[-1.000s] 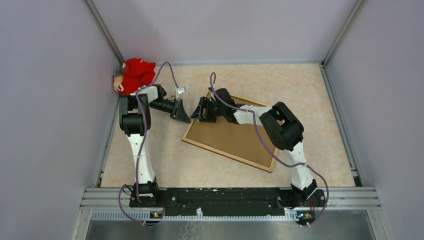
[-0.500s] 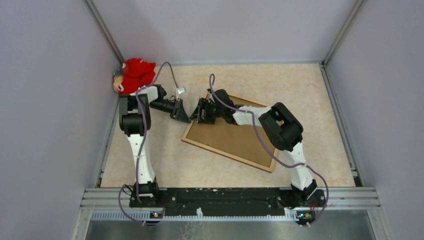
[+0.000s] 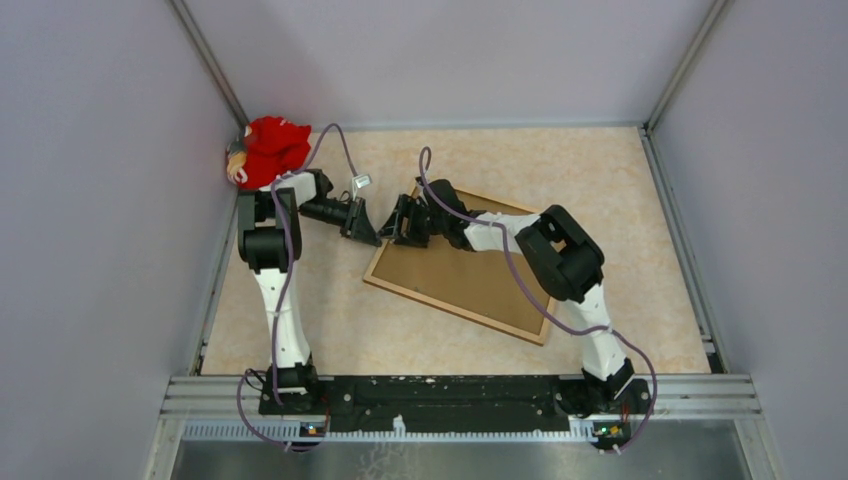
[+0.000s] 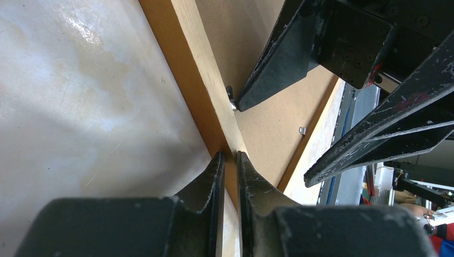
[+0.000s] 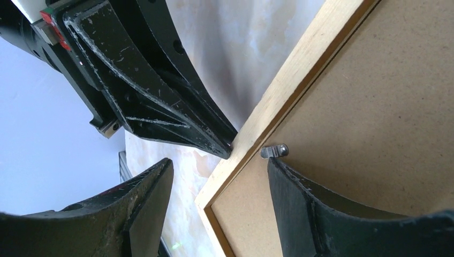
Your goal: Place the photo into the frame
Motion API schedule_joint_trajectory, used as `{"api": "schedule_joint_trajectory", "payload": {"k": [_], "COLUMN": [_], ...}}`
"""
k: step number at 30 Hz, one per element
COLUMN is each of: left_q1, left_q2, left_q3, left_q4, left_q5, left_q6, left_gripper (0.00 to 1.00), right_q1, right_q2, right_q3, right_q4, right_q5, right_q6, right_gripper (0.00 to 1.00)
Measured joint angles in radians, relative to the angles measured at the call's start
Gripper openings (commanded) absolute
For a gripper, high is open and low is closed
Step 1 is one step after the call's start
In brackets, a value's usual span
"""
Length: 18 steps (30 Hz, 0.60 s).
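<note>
The frame (image 3: 450,311) lies back side up on the table, with the brown backing board (image 3: 470,275) inside its golden-brown moulding. The photo is out of view. My left gripper (image 3: 368,232) is shut, its tips (image 4: 230,156) resting on the moulding (image 4: 198,69) near the frame's left corner. My right gripper (image 3: 400,222) is open and straddles that same edge (image 5: 278,91). One of its fingers (image 5: 321,209) is over the board (image 5: 385,107), right beside a small metal tab (image 5: 274,151); the other is over the table.
A red cloth bundle (image 3: 270,148) sits in the far left corner against the wall. A small silvery piece (image 3: 361,182) hangs by the left arm's cable. Another metal tab (image 4: 302,130) shows on the board's near edge. Enclosure walls stand on three sides.
My right gripper has crept a little to the left, closer to the left gripper. The left gripper and the frame have not moved.
</note>
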Motion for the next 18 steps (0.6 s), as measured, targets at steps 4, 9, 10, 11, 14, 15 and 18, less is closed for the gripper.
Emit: {"api": "schedule_joint_trajectory", "payload": {"k": [4,9,10,11,14,15,18], "left_q1": [0.0,0.0,0.0,0.0,0.0,0.0,0.0], "left_q2": [-0.001,-0.002,-0.002,-0.002,-0.002,-0.002,-0.003], "left_q3": [-0.002,-0.002,-0.003,-0.003,-0.003,-0.004,-0.005], "left_q4": [0.001,0.002,0.002,0.002,0.002,0.003,0.003], "left_q5": [0.0,0.0,0.0,0.0,0.001,0.001,0.001], "left_q6": [0.0,0.001,0.001,0.001,0.001,0.001,0.005], "left_gripper": [0.16,0.16,0.16,0.16,0.16,0.16,0.16], "right_q1": [0.0,0.0,0.0,0.0,0.0,0.0,0.0], "right_q2": [0.011,0.016,0.016,0.017,0.019,0.019,0.019], "right_q3": [0.008,0.014,0.014,0.014,0.014,0.014,0.014], "right_q4": [0.016,0.02,0.021,0.022,0.026,0.026,0.026], "right_q5": [0.0,0.001,0.001,0.002,0.002,0.003,0.005], "right_q6": [0.012,0.018,0.019,0.019,0.021,0.021,0.026], "right_gripper": [0.66,0.66,0.66,0.66,0.65,0.65,0.65]}}
